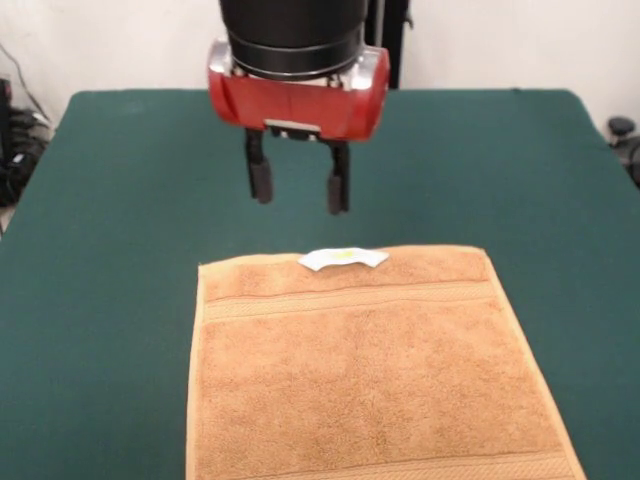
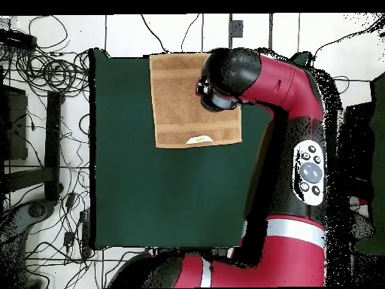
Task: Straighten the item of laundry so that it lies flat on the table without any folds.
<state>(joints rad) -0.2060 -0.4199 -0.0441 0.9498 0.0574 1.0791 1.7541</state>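
The tan-orange towel [image 1: 375,370] lies spread flat on the dark green table [image 1: 120,250], near the front edge, with woven bands near its far and near ends. Its small white tag [image 1: 343,258] lies on the far edge. In the overhead view the towel [image 2: 180,101] sits at the table's top edge, partly covered by the arm. My gripper [image 1: 299,195] hangs open and empty above the towel. Its black fingers [image 1: 261,178] point down and touch nothing.
The red and black arm [image 2: 293,135] reaches over the table's right side in the overhead view. Cables [image 2: 45,75] and equipment lie on the floor left of the table [image 2: 150,196]. Dark objects stand at the table's sides in the front view.
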